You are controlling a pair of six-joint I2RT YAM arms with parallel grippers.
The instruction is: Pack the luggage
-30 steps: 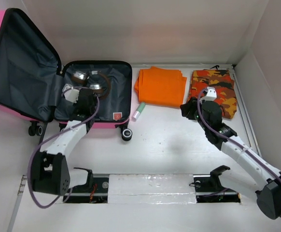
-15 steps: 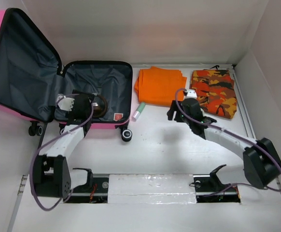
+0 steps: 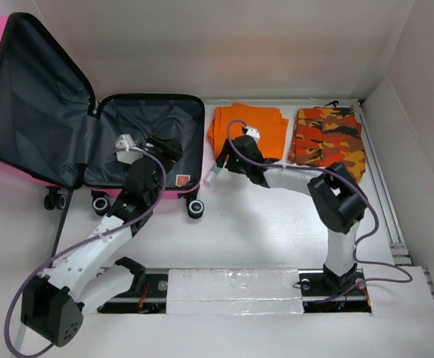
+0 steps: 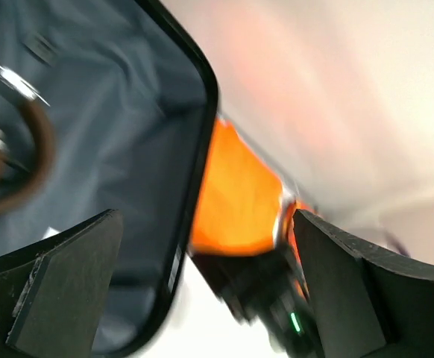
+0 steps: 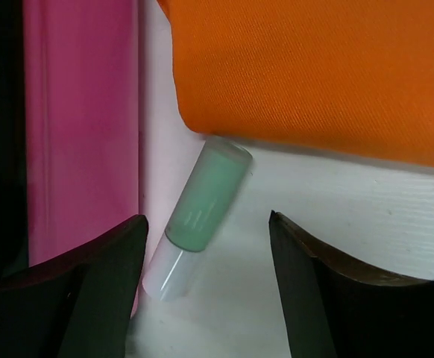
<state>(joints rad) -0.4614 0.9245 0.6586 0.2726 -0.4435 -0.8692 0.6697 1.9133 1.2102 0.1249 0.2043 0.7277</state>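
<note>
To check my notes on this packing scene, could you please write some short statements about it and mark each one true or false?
1. The glossy hot-pink hard-shell suitcase lies open. True.
2. The small pale green plastic tube lies inside the suitcase. False: it lies on the white table, between the suitcase and the folded orange cloth.
3. The right gripper is open above the tube. True.
4. The left gripper holds the folded orange camouflage cloth. False: the left gripper is open and empty over the suitcase; that cloth lies on the table, right of the orange cloth.
</note>
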